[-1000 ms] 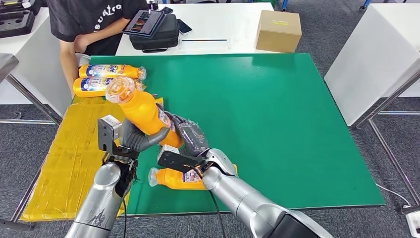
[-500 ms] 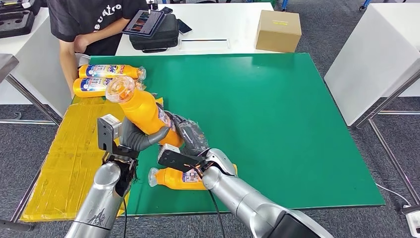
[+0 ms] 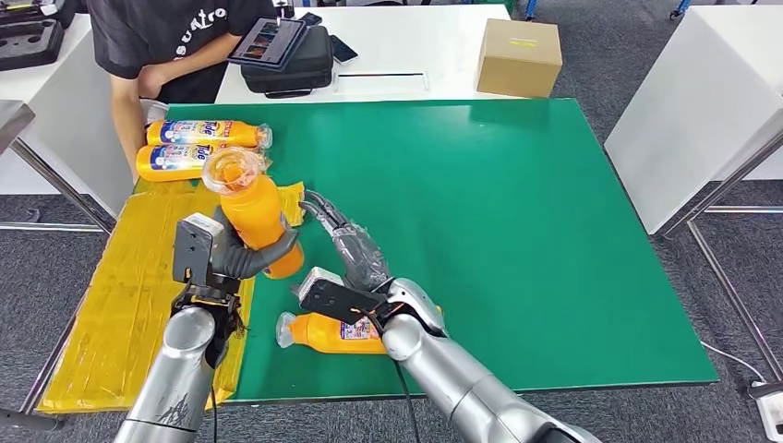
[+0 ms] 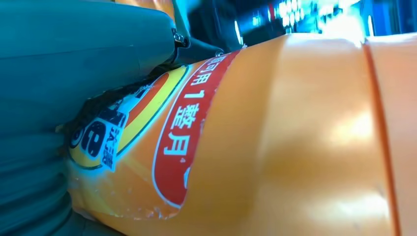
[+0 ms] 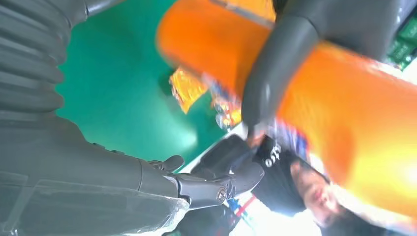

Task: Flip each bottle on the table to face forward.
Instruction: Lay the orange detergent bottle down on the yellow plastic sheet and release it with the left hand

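I count four orange plastic bottles from my head camera. My left hand (image 3: 247, 254) grips one, the held orange bottle with a clear cap (image 3: 251, 210), its fingers wrapped round the lower body; the bottle stands nearly upright, cap toward the camera, over the near left part of the green-topped bench (image 3: 517, 231), at the seam where the green surface meets a yellow taped mat (image 3: 129, 286). My left wrist camera shows this bottle pressed close against the hand, its red and yellow printed label (image 4: 172, 132) facing the lens.

My right hand (image 3: 355, 254) is released, its dark fingers stretched out straight toward the held bottle and holding nothing; whether the fingertips touch the bottle, I cannot tell. From the right wrist camera the outstretched fingers (image 5: 206, 184) lie apart from the orange body above them.

A second orange bottle lying on its side (image 3: 328, 332) rests on the green surface just under my right wrist, cap pointing left, part of it hidden by the arm.

Two more orange bottles with blue and white labels (image 3: 198, 146) lie side by side at the far left corner of the bench, caps pointing right.

A person in a black T-shirt (image 3: 166, 41) stands just beyond that corner. Behind the bench, one brown cardboard box (image 3: 519, 57) and one black bag (image 3: 288, 65) sit on a white table.
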`<state>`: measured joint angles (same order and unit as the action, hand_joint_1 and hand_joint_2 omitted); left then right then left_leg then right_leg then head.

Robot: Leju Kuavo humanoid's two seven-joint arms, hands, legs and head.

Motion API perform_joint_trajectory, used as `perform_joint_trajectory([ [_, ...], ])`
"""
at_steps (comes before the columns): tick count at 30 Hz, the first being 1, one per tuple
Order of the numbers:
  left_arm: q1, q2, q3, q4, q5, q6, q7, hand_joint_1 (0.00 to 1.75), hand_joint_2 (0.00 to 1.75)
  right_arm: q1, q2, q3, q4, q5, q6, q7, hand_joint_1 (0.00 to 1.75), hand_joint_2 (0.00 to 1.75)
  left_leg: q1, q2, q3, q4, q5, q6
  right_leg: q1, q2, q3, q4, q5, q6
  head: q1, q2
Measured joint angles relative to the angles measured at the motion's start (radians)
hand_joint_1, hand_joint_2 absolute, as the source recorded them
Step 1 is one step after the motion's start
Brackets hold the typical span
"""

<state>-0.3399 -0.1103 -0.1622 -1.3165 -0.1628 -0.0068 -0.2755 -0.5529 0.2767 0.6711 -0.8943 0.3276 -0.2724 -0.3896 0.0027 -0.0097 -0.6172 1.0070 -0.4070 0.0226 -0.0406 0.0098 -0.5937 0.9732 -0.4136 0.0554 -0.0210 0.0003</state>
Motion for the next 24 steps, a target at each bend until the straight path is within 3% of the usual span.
perform_joint_trajectory([
  [7,0.006,0.019,0.03,-0.007,-0.054,0.06,0.004,1.75,1.75,0.086,-0.055,-0.049,-0.243,0.027,0.035,0.03,0.0,1.75,0.0,0.0,0.0,0.0,0.0,0.0,0.0,0.0,0.0,0.0,0.0,0.0,0.0,0.0],
  [16,0.005,0.045,0.073,0.0,-0.18,0.199,-0.002,1.75,1.75,0.176,-0.136,-0.069,-0.443,0.107,-0.016,0.061,0.0,1.75,0.0,0.0,0.0,0.0,0.0,0.0,0.0,0.0,0.0,0.0,0.0,0.0,0.0,0.0],
  [20,-0.01,0.066,0.091,0.024,-0.358,0.342,0.007,1.75,1.75,0.212,-0.173,-0.071,-0.517,0.154,-0.066,0.062,0.0,1.75,0.0,0.0,0.0,0.0,0.0,0.0,0.0,0.0,-0.001,0.0,0.0,0.0,0.0,0.0],
  [24,-0.051,0.095,0.094,0.084,-0.678,0.503,0.087,1.75,1.75,0.237,-0.194,-0.062,-0.567,0.245,-0.109,0.101,0.0,1.75,0.0,0.0,0.0,0.0,0.0,0.0,0.0,0.0,0.0,0.0,0.0,0.0,0.0,0.0],
])
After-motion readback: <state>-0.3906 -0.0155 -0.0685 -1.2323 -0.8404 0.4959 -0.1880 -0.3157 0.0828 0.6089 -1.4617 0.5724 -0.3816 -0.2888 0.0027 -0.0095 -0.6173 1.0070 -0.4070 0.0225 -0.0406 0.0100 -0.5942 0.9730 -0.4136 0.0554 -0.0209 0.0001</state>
